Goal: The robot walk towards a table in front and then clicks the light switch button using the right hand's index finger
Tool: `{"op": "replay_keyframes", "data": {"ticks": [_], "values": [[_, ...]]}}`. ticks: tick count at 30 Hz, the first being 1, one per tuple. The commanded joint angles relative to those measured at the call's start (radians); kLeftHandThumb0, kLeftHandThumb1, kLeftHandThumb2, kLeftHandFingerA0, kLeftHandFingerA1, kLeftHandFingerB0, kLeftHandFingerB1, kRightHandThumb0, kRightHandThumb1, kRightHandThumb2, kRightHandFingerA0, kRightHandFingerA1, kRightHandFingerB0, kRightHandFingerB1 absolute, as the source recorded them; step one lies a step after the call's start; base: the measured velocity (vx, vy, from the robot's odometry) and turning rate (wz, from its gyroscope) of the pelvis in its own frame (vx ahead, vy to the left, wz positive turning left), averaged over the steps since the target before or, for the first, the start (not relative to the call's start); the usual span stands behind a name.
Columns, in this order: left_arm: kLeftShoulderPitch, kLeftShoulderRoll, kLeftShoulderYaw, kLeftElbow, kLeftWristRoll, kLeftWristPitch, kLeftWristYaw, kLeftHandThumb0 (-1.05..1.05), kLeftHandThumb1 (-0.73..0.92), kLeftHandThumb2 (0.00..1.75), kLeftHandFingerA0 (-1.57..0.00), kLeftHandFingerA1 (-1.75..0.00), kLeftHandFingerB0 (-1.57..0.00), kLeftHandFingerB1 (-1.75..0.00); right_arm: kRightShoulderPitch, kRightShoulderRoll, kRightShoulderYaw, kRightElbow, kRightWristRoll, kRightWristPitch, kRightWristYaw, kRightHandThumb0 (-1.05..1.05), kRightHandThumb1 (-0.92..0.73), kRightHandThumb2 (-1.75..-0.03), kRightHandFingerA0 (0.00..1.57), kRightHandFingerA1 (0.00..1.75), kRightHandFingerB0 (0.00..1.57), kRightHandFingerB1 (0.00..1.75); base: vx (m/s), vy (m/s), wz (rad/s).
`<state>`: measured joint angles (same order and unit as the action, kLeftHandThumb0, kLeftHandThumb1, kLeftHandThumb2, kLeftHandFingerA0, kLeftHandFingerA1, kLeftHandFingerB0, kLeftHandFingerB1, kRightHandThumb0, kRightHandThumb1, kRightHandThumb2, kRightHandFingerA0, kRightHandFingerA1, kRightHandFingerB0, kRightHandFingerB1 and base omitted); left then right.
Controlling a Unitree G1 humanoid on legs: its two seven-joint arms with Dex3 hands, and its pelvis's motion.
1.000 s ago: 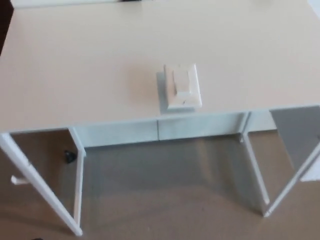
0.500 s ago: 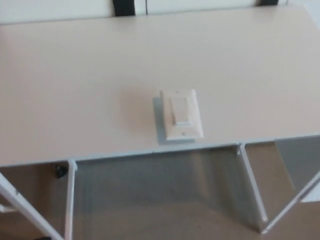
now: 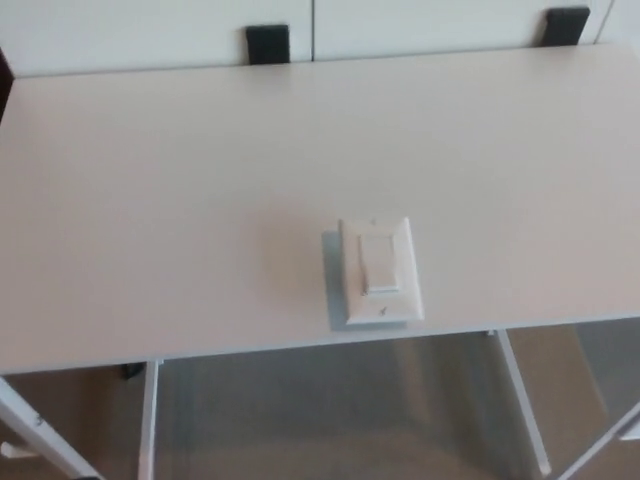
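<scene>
The light switch [image 3: 378, 271] is located on the worktop [image 3: 170, 200], close to the near edge and slightly right of centre in the head view. Its white faceplate lies flat, with the rocker button [image 3: 379, 264] set lengthwise in the middle. No other object is seen on the worktop surface.

Compared with the views taken one second and half a second earlier, the whole picture has shifted: the switch now appears lower in the frame, the far edge of the worktop has come into view, and two dark blocks [image 3: 268, 43] are visible beyond it against a white panel. Less of the floor and of the white legs [image 3: 148, 420] beneath is shown. This is attributed to movement of the camera, not of the switch; the switch is judged to have kept its place on the worktop. The approach phase is therefore assessed as well advanced or nearly complete.

Neither the left hand nor the right hand is in view, so their state cannot be told. The pressing step has not yet been started. For the next stage, the right hand would need to be brought over the near edge and its index finger lowered onto the rocker.
</scene>
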<state>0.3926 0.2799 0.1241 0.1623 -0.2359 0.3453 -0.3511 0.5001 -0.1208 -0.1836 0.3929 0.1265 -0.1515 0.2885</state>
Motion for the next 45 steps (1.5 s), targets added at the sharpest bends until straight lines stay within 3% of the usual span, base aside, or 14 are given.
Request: {"op": "replay_keyframes", "data": {"ticks": [1,2,6,7,10,11,12,13,14,15,33,39,43,45], "values": [[-0.004,0.015,0.001,-0.001,0.010,0.031,-0.005,-0.15,0.58,0.98,-0.27,-0.57,-0.12,-0.49,-0.006,-0.002,-0.011,0.019,0.013,0.003,-0.007,-0.49,-0.41,-0.75,0.76,0.62,0.52,0.56,0.04,-0.282,-0.05],[-0.007,0.014,0.001,0.003,0.010,0.029,-0.006,-0.15,0.59,0.98,-0.28,-0.57,-0.13,-0.50,-0.005,-0.002,-0.011,0.012,0.013,0.008,-0.007,-0.42,-0.51,-0.54,0.84,0.51,0.57,0.45,0.05,-0.121,-0.01],[-0.005,0.015,0.002,0.000,0.008,0.033,-0.007,-0.14,0.59,0.98,-0.27,-0.57,-0.13,-0.50,-0.006,-0.001,-0.014,0.019,0.014,0.003,-0.007,-0.43,-0.52,-0.54,0.82,0.49,0.56,0.43,0.01,-0.020,-0.02],[-0.007,0.016,0.002,0.005,0.008,0.030,-0.011,-0.14,0.59,0.98,-0.27,-0.57,-0.13,-0.49,-0.003,0.001,-0.015,0.010,0.022,0.011,0.000,-0.49,-0.42,-0.75,0.74,0.61,0.52,0.55,0.03,0.045,-0.10],[-0.008,0.015,0.001,0.008,0.013,0.023,-0.009,-0.14,0.59,0.98,-0.28,-0.57,-0.13,-0.50,-0.011,0.000,-0.018,0.031,0.022,-0.002,0.003,-0.49,-0.42,-0.75,0.73,0.61,0.50,0.55,0.03,0.090,-0.07],[-0.009,0.012,0.002,-0.001,0.012,0.030,-0.002,-0.14,0.59,0.98,-0.29,-0.57,-0.14,-0.50,-0.017,0.001,-0.019,0.043,0.021,-0.010,0.002,-0.42,-0.52,-0.56,0.80,0.51,0.54,0.45,0.04,0.165,-0.04],[-0.008,0.012,0.002,-0.005,0.012,0.034,0.000,-0.14,0.58,0.98,-0.30,-0.58,-0.14,-0.50,-0.012,0.000,-0.016,0.034,0.016,-0.008,0.001,-0.49,-0.42,-0.76,0.73,0.61,0.50,0.55,0.03,0.183,-0.40],[-0.008,0.013,0.000,-0.005,0.014,0.033,-0.001,-0.15,0.57,0.97,-0.29,-0.58,-0.13,-0.50,-0.001,-0.002,-0.010,0.010,0.004,-0.002,-0.005,-0.50,-0.42,-0.76,0.75,0.62,0.51,0.55,-0.03,0.212,0.53],[-0.008,0.016,-0.001,-0.002,0.016,0.028,-0.005,-0.15,0.57,0.97,-0.29,-0.58,-0.13,-0.50,0.003,-0.001,-0.007,-0.001,-0.001,0.001,-0.010,-0.50,-0.42,-0.76,0.75,0.62,0.51,0.55,-0.02,0.202,-0.18],[-0.008,0.017,-0.002,-0.004,0.017,0.030,-0.005,-0.15,0.56,0.96,-0.29,-0.58,-0.13,-0.50,0.008,0.000,-0.005,-0.012,-0.001,0.001,-0.011,-0.44,-0.50,-0.55,0.84,0.51,0.55,0.45,-0.02,0.195,0.17],[-0.010,0.021,-0.011,-0.007,0.020,0.033,-0.007,-0.15,0.57,0.97,-0.30,-0.58,-0.15,-0.50,0.022,-0.006,0.007,-0.056,-0.006,0.033,-0.021,-0.43,-0.52,-0.55,0.84,0.50,0.54,0.44,0.01,0.008,0.03],[0.037,0.019,-0.028,-0.001,0.025,0.014,-0.016,-0.16,0.55,0.95,-0.30,-0.58,-0.14,-0.50,0.051,-0.024,0.034,0.010,-0.094,-0.117,-0.064,-0.55,-0.49,-0.59,0.87,0.50,0.54,0.44,0.00,0.000,0.00],[0.065,0.016,-0.037,-0.028,0.022,-0.003,-0.027,-0.14,0.59,0.98,-0.28,-0.57,-0.15,-0.50,0.122,-0.009,0.060,-0.088,-0.119,-0.202,-0.080,-0.59,-0.50,-0.60,0.89,0.49,0.57,0.42,0.00,0.000,0.00],[0.074,0.004,-0.037,-0.065,0.008,0.021,-0.022,-0.14,0.58,0.98,-0.29,-0.58,-0.16,-0.51,0.207,0.013,0.083,-0.240,-0.103,-0.298,-0.057,-0.56,-0.55,-0.58,0.88,0.45,0.62,0.41,0.00,0.000,0.00]]}}
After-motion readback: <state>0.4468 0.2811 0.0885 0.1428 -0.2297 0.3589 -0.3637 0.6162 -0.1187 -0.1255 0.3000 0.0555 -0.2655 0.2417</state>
